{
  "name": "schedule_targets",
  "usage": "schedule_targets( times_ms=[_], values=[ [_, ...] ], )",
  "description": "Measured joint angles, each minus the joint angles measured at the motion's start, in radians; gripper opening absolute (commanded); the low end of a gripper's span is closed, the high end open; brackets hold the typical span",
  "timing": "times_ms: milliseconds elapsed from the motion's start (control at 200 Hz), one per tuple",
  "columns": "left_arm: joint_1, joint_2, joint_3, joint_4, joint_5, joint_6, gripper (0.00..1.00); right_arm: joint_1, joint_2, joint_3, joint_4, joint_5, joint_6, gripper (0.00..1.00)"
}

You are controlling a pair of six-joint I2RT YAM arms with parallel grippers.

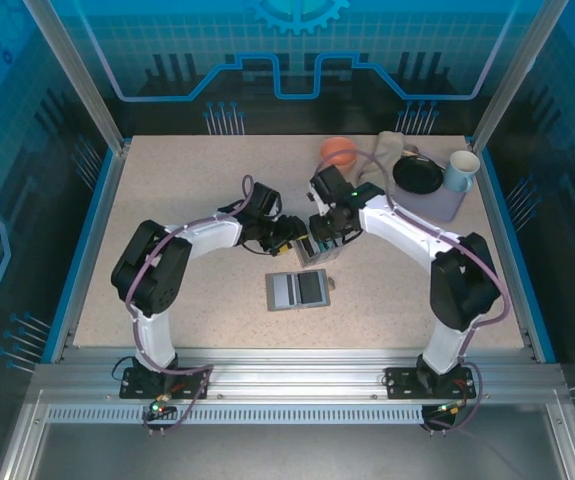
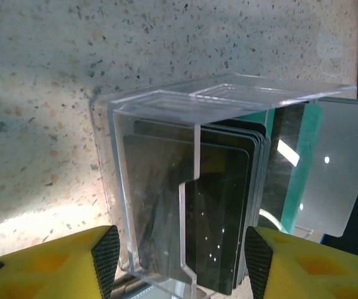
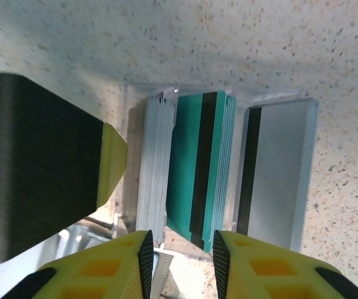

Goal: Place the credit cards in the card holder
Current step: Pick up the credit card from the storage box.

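credit cards (image 2: 222,218), thin dark, teal and whitish plastic rectangles, stand in the clear acrylic card holder (image 2: 160,156). my left tool (image 2: 177,261) is closing around the holder; my right tool (image 3: 182,255) straddles the teal stack (image 3: 188,168), grip unclear. seating looks unfinished.

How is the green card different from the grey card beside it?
The green card is teal with a black stripe down its middle; the grey card is silvery with its stripe at one edge. The green card lines up with the right gripper; the grey card stands off to the side. Both stand on edge.
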Motion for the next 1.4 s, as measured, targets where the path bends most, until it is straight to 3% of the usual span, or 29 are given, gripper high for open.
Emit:
schedule_targets(
  times_ms=[640, 810, 1055, 1220, 1396],
  values=[
    [0.001, 0.068, 0.001, 0.022, 0.014, -0.026, 0.48, 0.06, 0.177, 0.08, -0.045, 0.219, -0.023, 0.39],
    [0.001, 0.067, -0.012, 0.05, 0.017, -0.026, 0.47, 0.063, 0.182, 0.08, -0.046, 0.248, -0.025, 0.34],
    [0.001, 0.067, -0.018, 0.068, 0.018, -0.026, 0.46, 0.065, 0.179, 0.08, -0.046, 0.311, -0.026, 0.34],
    [0.002, 0.067, -0.023, 0.077, 0.018, -0.026, 0.46, 0.066, 0.165, 0.08, -0.046, 0.329, -0.037, 0.22],
    [0.002, 0.067, -0.023, 0.079, 0.018, -0.026, 0.46, 0.068, 0.161, 0.08, -0.046, 0.327, -0.04, 0.17]
  ],
)
